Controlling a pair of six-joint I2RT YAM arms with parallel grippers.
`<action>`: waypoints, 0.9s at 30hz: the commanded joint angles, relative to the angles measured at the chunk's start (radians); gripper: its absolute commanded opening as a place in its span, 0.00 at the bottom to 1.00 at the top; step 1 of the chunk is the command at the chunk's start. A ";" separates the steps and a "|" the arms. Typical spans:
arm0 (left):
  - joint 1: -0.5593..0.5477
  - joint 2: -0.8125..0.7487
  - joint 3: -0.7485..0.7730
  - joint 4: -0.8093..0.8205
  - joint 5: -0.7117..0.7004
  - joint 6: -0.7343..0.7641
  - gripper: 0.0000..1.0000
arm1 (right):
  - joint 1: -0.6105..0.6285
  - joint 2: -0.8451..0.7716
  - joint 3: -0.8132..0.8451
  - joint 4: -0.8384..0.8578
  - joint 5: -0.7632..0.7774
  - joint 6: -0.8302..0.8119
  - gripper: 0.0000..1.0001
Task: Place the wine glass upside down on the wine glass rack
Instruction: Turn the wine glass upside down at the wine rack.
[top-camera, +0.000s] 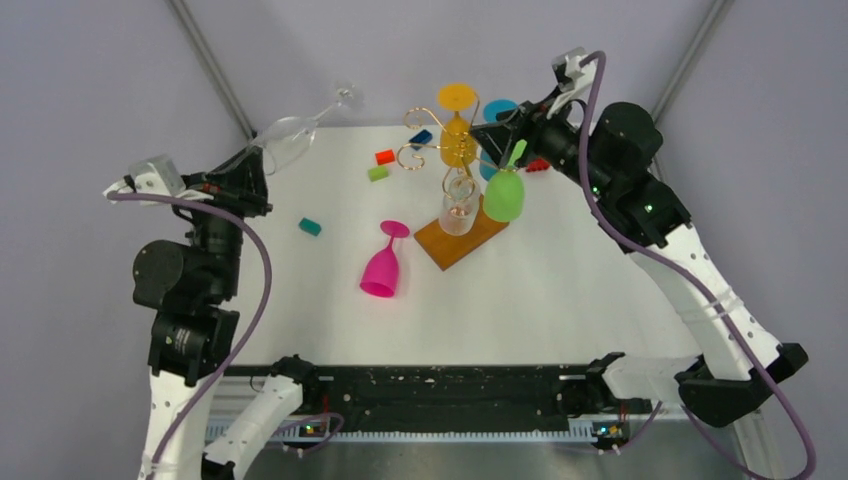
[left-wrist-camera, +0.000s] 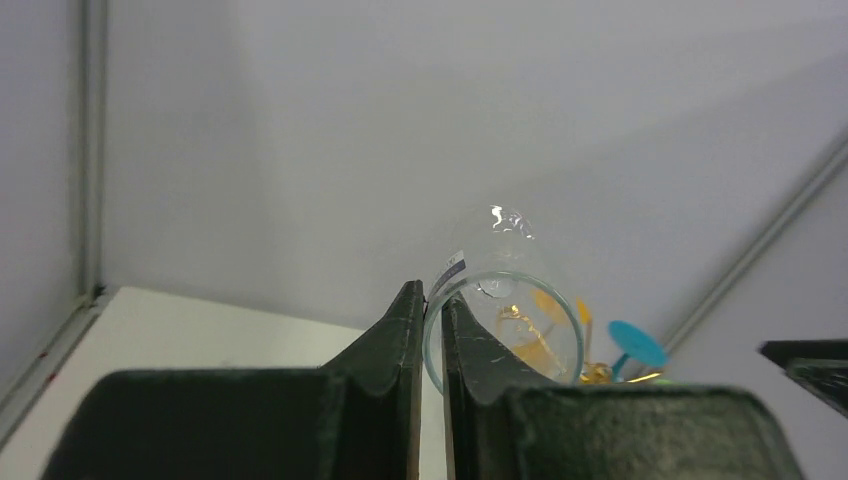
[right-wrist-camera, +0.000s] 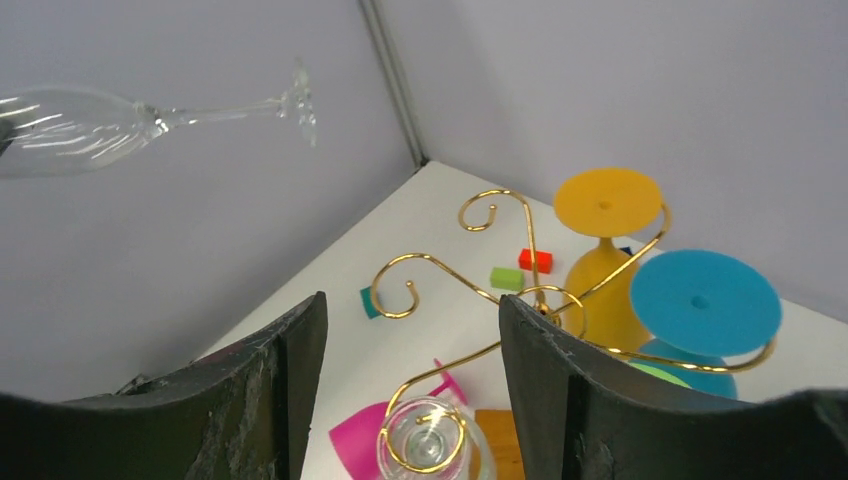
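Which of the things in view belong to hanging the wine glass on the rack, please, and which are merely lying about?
Job in hand:
- clear wine glass, gripped at its rim by the left pincer
- wine glass rack

Lying about:
- pink glass on the table
- red block
- green block
- teal block

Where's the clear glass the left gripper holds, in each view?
Top external: clear glass at upper left, tilted, foot toward the back wall.
Left wrist: bottom centre, rim facing the camera.
Right wrist: top left, lying sideways, foot to the right.
Shared landmark: teal foot.
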 joint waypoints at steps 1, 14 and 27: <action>-0.002 0.013 -0.003 0.243 0.231 -0.146 0.00 | -0.007 0.060 0.092 0.036 -0.147 0.063 0.63; -0.003 0.137 0.031 0.346 0.447 -0.289 0.00 | -0.007 0.141 0.140 0.173 -0.146 0.076 0.63; -0.002 0.131 0.026 0.373 0.474 -0.311 0.00 | -0.007 0.175 0.148 0.151 -0.105 0.080 0.58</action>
